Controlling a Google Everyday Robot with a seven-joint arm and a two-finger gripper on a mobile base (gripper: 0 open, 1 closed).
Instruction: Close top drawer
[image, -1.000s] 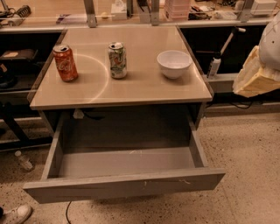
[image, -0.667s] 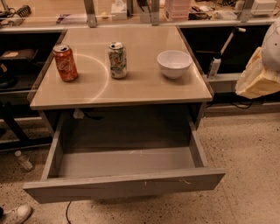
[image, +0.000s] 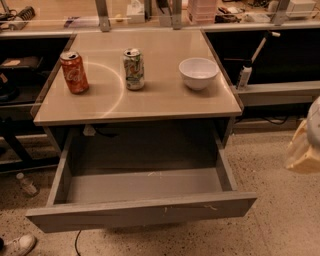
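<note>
Gripper (image: 305, 145) now sits lower than before, right of the top drawer (image: 140, 212) and well apart from it; grip state cannot be told. Drawer unmoved, fully open below the worktop (image: 135, 102). Closing push not yet begun.

table (image: 165, 100) holds cola can (image: 74, 72), green can (image: 133, 69), bowl (image: 198, 73).

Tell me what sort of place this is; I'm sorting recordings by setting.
Probably a lab or workshop: long cluttered workbench behind, speckled hard floor, and a beige-topped table with its wide grey top drawer open. The pale gripper is at the right edge.
</note>
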